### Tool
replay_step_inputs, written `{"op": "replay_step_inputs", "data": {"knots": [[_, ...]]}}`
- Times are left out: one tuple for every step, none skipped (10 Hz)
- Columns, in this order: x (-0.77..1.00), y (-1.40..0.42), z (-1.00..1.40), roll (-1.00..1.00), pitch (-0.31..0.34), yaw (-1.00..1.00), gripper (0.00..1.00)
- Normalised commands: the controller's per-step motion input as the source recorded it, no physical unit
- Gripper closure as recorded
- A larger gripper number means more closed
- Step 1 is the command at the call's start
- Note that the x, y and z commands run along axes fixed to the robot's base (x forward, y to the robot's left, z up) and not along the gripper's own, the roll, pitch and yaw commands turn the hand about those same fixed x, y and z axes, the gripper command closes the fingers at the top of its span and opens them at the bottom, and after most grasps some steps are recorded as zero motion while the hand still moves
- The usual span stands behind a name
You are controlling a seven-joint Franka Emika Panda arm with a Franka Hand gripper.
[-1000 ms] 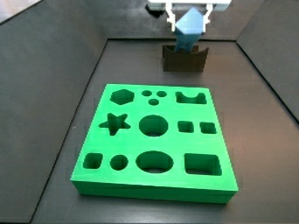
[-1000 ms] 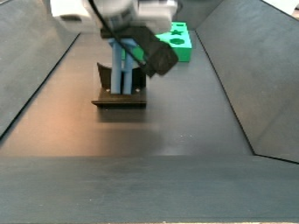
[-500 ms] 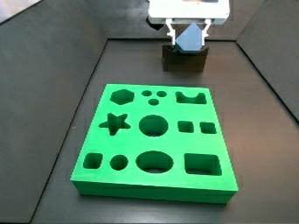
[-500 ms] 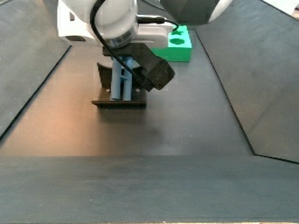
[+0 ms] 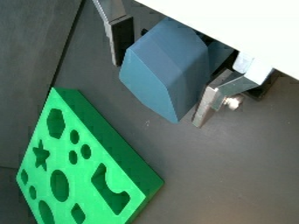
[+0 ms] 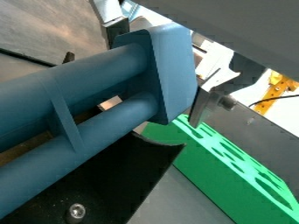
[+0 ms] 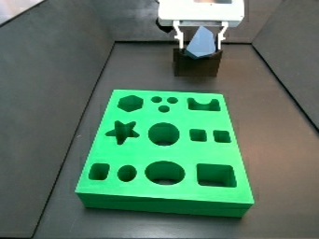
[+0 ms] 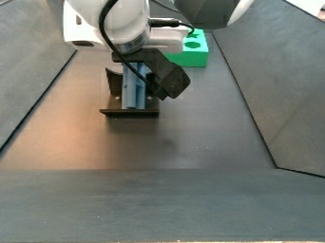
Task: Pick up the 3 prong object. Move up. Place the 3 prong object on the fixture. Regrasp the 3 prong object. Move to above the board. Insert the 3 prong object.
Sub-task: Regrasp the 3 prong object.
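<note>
At the far end of the enclosure, the 3 prong object (image 8: 132,89) leans at a slant in the fixture (image 8: 129,107), its long axis slanting up to the tilted gripper (image 7: 200,39). In a side view the pale blue body shows between the two fingers (image 7: 186,38), directly over the dark block of the fixture (image 7: 197,63). In a wrist view the 3 prong object (image 5: 166,68) fills the space between the silver plates, and a finger (image 5: 208,101) sits just beside its flank, no longer clamping it. Another wrist view shows the long ribbed body of the 3 prong object (image 6: 87,96) running away from the camera.

Gripper state: jaws bracket the piece closely, but are opening and have released it.

Judgement: this is the place-on-fixture or regrasp step. The piece lies between the fingers of the tilted gripper, so any new grip is taken at a slant.

The board (image 7: 166,148) lies flat on the floor, well apart from the fixture, toward the near side in that view; the three small holes (image 7: 162,100) are on the board's fixture-facing edge. The board (image 5: 73,160) also appears in a wrist view.
</note>
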Motion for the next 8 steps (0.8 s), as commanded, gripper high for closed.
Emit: {"op": "replay_step_inputs", "data": {"knots": [[0.00,0.00,1.00,0.01,0.040,0.06,0.00],[-0.01,0.00,1.00,0.02,0.047,0.06,0.00],[-0.02,0.01,1.00,0.03,0.057,0.06,0.00],[-0.03,0.01,1.00,0.04,0.071,0.04,0.00],[-0.04,0.01,1.00,0.04,0.085,0.02,0.00],[-0.03,0.01,0.81,0.04,0.095,0.00,0.00],[-0.03,0.01,0.68,0.04,0.097,-0.01,0.00],[-0.02,0.01,0.41,0.04,0.091,-0.03,0.00]]}}
